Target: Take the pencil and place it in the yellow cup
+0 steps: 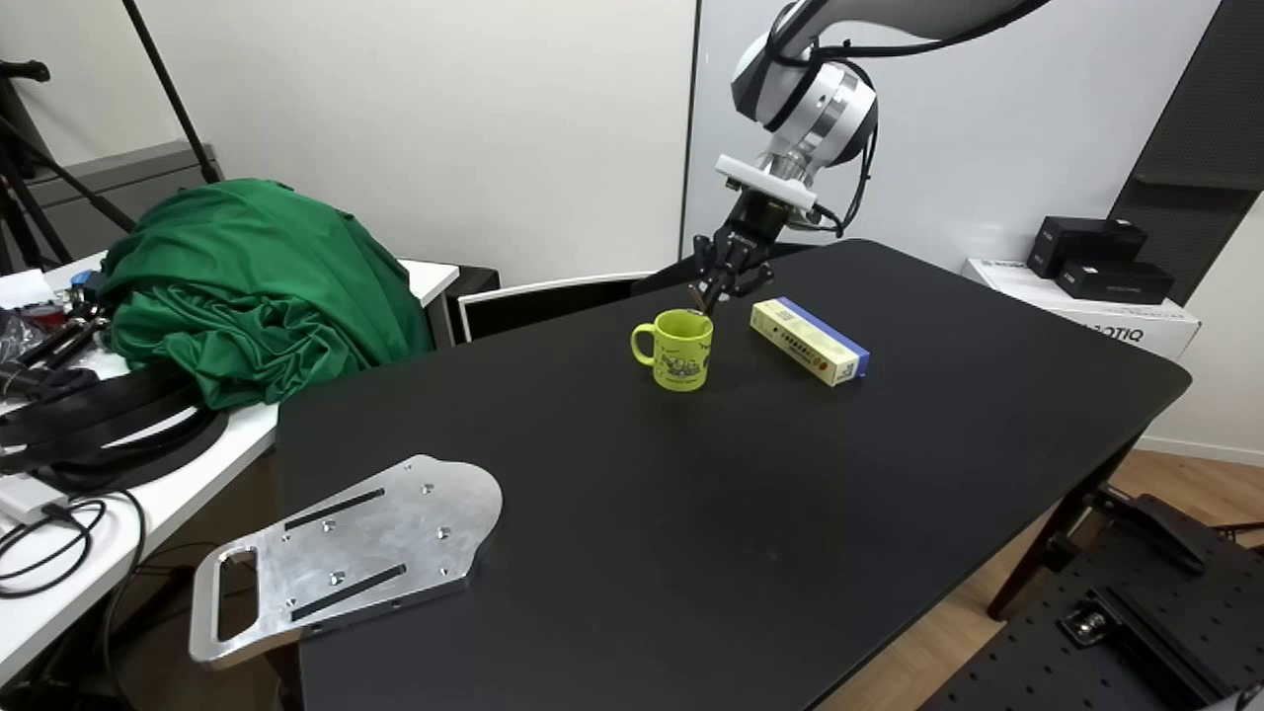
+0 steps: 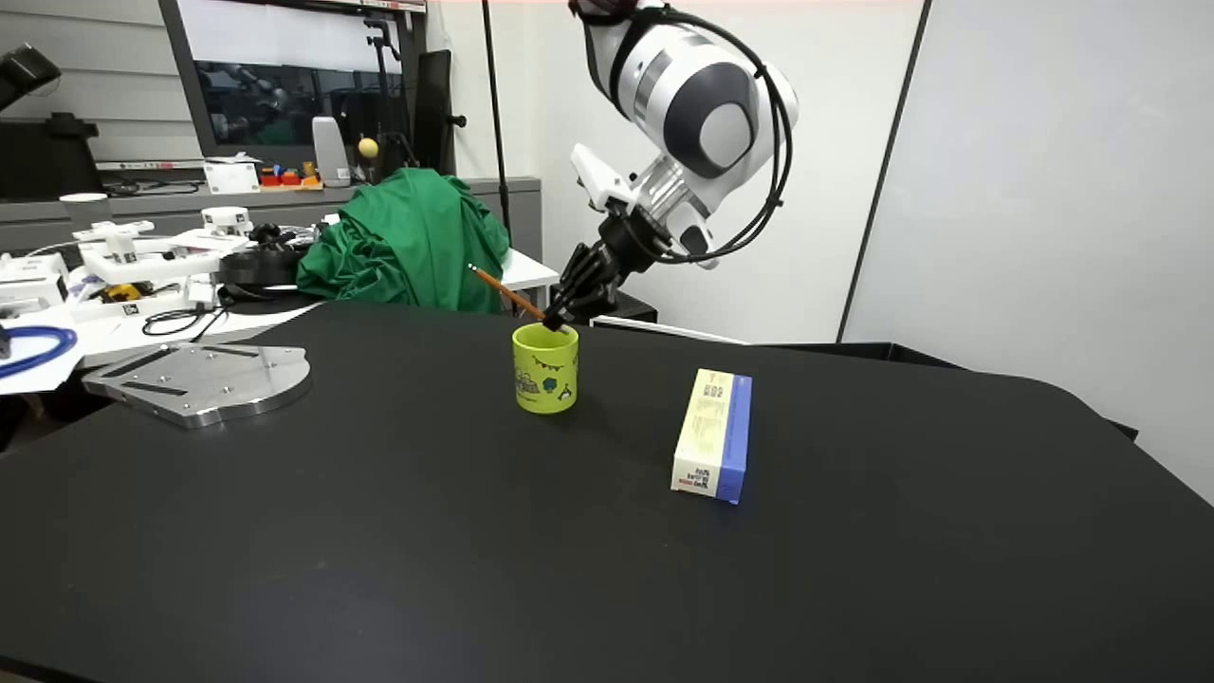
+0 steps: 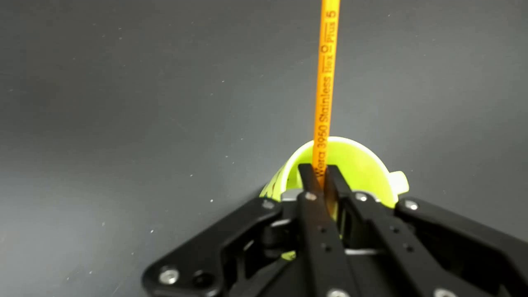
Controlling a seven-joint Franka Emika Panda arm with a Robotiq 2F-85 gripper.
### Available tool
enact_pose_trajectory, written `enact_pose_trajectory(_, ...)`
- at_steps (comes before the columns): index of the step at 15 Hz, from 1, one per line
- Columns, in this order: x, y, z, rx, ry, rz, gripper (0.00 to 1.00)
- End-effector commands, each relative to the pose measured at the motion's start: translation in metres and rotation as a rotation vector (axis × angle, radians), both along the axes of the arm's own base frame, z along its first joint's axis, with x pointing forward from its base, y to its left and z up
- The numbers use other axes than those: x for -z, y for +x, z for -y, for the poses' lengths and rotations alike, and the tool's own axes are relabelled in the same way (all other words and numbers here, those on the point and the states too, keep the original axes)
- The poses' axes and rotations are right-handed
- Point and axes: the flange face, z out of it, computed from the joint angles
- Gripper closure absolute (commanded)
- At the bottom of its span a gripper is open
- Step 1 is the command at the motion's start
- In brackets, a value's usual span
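Observation:
The pencil [image 2: 507,292] is an orange stick with dark lettering. It lies between my gripper's fingertips [image 3: 316,175], which close on it from both sides in the wrist view, where the pencil [image 3: 325,90] runs up out of the frame. In an exterior view, my gripper [image 2: 560,318] slants down at the rim of the yellow cup [image 2: 545,375], and the pencil is tilted, its far end rising to the left above the rim. The yellow cup [image 1: 679,355] stands upright, its handle to the left in this exterior view. In the wrist view, the fingers hide part of the cup's opening [image 3: 359,165].
A yellowish box with a blue side [image 1: 805,341] lies beside the cup on the black table [image 1: 750,533]; it also shows in an exterior view [image 2: 711,436]. A silver metal plate [image 1: 365,543] lies at the table edge. Green cloth [image 1: 257,296] sits on a white side table.

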Motion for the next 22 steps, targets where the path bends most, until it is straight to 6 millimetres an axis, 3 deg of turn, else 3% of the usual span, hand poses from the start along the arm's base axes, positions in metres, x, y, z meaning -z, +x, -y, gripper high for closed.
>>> enact_pose_trajectory(1,0.016,0.019,-0.014,0.076,0.076,-0.031,0.98)
enact_pose_trajectory(5,0.033,0.027,-0.023,0.095,0.121,-0.023,0.98)
enact_pose_trajectory(6,0.035,0.027,-0.024,0.092,0.116,-0.017,0.66)
enact_pose_trajectory(7,0.035,0.028,-0.024,0.093,0.114,-0.013,0.65)
enact_pose_trajectory(16,0.004,0.037,-0.034,0.02,0.083,0.06,0.05)
enact_pose_trajectory(17,-0.003,0.033,-0.039,-0.042,0.046,0.066,0.01)
enact_pose_trajectory(18,0.016,0.033,-0.031,0.018,0.085,0.053,0.16)
enact_pose_trajectory(20,0.008,0.035,-0.038,-0.022,0.062,0.066,0.04)
enact_pose_trajectory(22,0.003,0.036,-0.041,-0.035,0.054,0.071,0.0)
